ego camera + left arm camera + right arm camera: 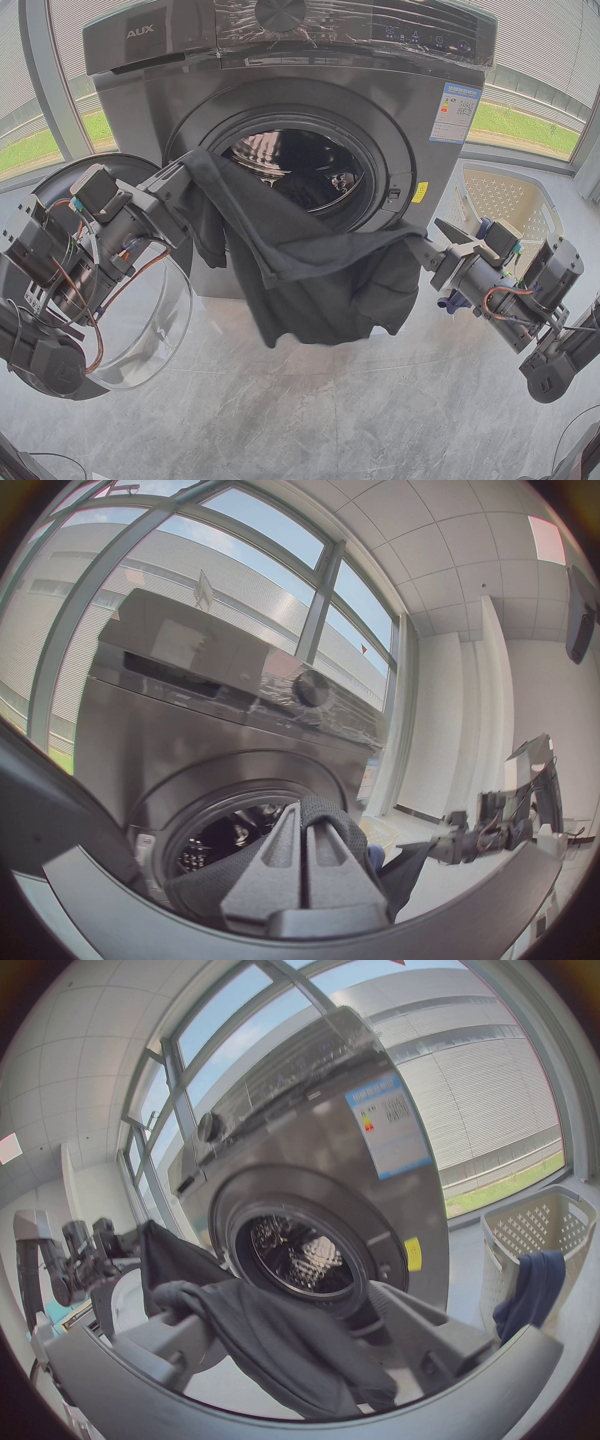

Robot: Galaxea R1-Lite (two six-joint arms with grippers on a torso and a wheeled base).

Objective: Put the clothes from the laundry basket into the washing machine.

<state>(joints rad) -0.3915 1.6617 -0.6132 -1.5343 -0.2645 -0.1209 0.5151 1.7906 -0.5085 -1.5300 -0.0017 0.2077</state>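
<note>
A dark grey garment (312,275) hangs spread between my two grippers in front of the washing machine's (375,100) open drum (300,169). My left gripper (181,172) is shut on its upper left corner, just left of the drum opening; in the left wrist view the fingers (304,830) pinch the cloth (206,880). My right gripper (434,240) is lower, to the right of the drum. Its fingers stand apart, and the garment (281,1341) lies draped over one finger (162,1341). More dark cloth lies inside the drum.
The round glass door (144,325) is swung open to the left, beneath my left arm. A white laundry basket (506,194) stands right of the machine, behind my right arm, with a blue garment (531,1291) over its rim. Grey tiled floor lies in front.
</note>
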